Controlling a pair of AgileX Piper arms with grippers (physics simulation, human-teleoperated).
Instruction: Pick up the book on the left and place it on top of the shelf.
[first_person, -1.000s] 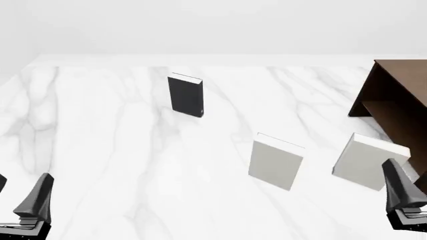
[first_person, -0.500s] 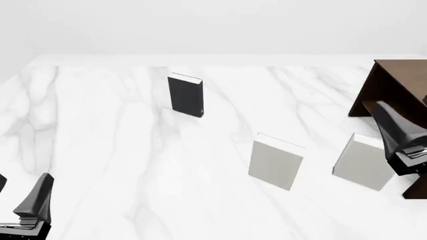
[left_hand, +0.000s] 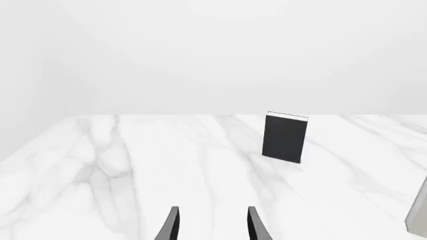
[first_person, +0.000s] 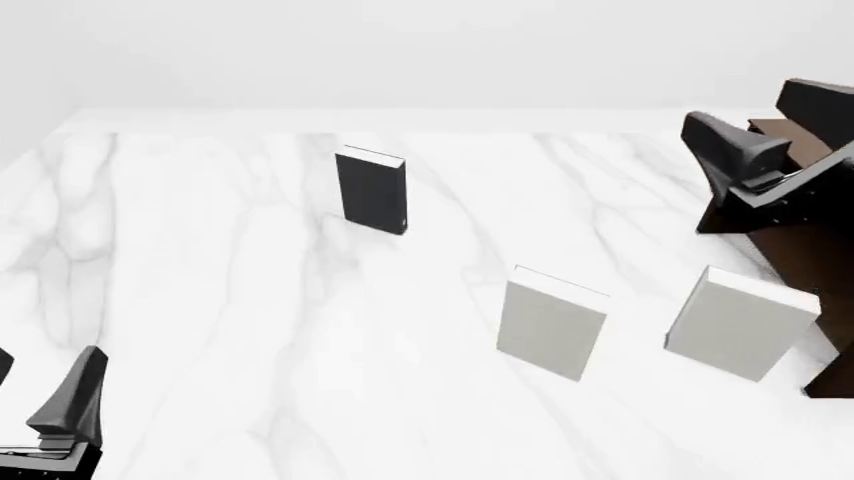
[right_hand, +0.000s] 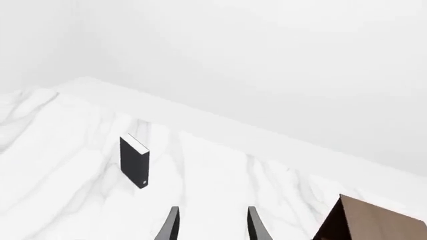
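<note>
Shelf partly behind right hand, edge-cropped

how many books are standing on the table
3: the black book slightly left of centre, a pale grey book right of the middle, another pale grey book right, by the shelf.

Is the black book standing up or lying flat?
Standing up. The black book rests on its bottom edge on the marble table, its white page edges on top, with no gripper touching it.

One black book, two pale grey books, one brown shelf, two arms.
</note>
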